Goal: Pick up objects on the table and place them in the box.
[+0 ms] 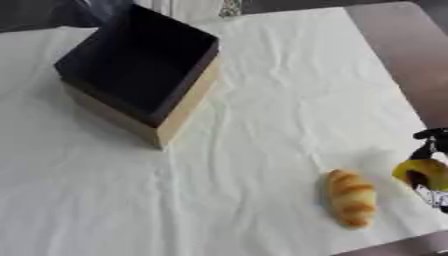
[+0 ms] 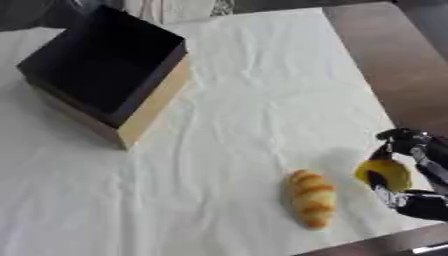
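Observation:
An open box [image 2: 105,75] with a black inside and tan outer walls stands at the upper left of the white cloth; I see nothing in it. A croissant [image 2: 311,199] lies on the cloth at the lower right. Just right of it, my right hand [image 2: 411,175] comes in from the right edge with its fingers and thumb curled round a small yellow object [image 2: 385,172], held slightly above the cloth. My left hand shows in neither view.
The white cloth [image 1: 262,100] is wrinkled and covers most of the table. Bare brown tabletop [image 2: 385,60] runs along the right side and the lower right corner. Dark shapes sit beyond the far edge at the upper left.

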`<control>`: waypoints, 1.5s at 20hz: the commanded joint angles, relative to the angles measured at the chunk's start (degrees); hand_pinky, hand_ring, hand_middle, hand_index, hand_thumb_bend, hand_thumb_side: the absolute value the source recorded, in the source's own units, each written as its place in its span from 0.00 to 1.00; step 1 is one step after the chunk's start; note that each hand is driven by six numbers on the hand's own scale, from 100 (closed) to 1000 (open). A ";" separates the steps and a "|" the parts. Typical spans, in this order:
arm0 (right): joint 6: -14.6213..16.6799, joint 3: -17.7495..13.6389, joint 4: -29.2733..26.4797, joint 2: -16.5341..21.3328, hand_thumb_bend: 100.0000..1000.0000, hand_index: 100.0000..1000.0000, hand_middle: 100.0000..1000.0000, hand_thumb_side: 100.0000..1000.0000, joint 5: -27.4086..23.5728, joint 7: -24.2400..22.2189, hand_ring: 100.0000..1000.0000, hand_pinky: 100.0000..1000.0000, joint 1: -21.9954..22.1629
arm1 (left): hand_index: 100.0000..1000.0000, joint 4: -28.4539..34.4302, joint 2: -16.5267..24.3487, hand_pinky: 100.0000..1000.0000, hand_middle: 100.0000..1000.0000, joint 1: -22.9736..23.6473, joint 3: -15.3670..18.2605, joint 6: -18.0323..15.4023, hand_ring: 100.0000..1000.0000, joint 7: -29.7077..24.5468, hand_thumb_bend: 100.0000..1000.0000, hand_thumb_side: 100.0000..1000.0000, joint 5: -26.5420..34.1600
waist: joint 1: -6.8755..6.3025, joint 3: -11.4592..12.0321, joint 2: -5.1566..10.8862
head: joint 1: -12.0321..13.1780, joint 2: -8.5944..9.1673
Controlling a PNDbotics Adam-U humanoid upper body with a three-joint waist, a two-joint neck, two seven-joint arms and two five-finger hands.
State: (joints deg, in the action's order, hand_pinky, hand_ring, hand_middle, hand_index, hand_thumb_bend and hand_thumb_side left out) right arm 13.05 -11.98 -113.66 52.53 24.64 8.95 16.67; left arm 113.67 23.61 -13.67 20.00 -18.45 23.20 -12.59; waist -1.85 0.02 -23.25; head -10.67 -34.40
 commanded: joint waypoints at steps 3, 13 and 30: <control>3.52 -1.90 -0.93 3.38 0.00 0.47 0.37 0.07 1.68 7.99 0.76 0.73 -2.16 | 0.92 0.92 0.97 0.79 0.67 -0.46 0.54 -0.04 0.74 -0.13 0.09 0.53 0.34 | 0.53 0.34 1.25 | -0.15 0.46; 10.24 1.62 -0.93 12.30 0.00 0.47 0.38 0.03 -4.47 9.77 0.74 0.73 -13.75 | 0.92 0.92 1.26 0.79 0.67 -0.91 0.04 -0.02 0.74 -0.54 0.09 0.53 0.79 | 2.04 2.37 2.04 | -0.47 0.42; 2.19 23.06 12.60 0.86 0.00 0.47 0.36 0.00 -27.53 -18.34 0.76 0.76 -67.23 | 0.92 0.92 2.37 0.79 0.68 -5.67 -4.56 -1.09 0.74 -4.83 0.11 0.51 4.46 | 4.55 10.29 3.93 | -7.77 -0.97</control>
State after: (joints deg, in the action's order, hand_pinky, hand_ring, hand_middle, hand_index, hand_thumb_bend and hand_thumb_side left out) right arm 15.54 10.48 -103.58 54.48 -2.62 -7.75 -49.32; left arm 113.67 24.21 -18.70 15.51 -19.46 18.84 -8.67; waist 2.97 10.52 -20.41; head -17.78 -35.25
